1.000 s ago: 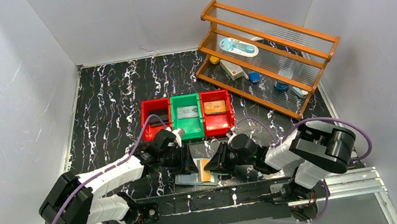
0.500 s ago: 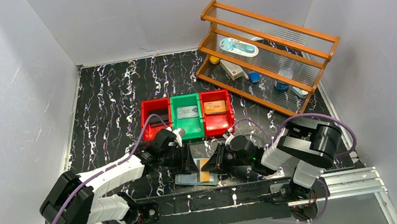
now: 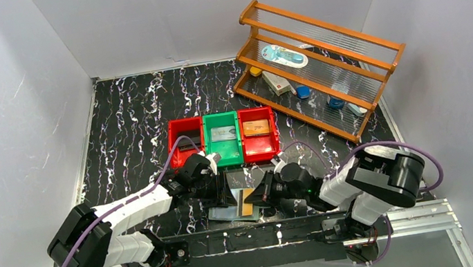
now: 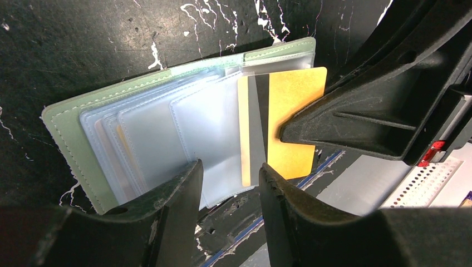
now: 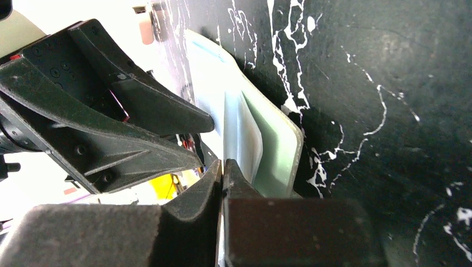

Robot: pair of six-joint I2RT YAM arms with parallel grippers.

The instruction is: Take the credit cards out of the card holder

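Right hand (image 5: pixel 222 167) is clamped on the gold card (image 4: pixel 295 94) jutting from the card holder (image 4: pixel 64 125). The left hand (image 4: pixel 229 175), its fingers apart, should pin the holder while the card slides straight out.

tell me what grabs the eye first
An open sage-green card holder lies at the table's near edge, a gold card sticking out of its sleeves with the right jaws pinched on it. Behind sit red and green bins, a wooden rack far right.
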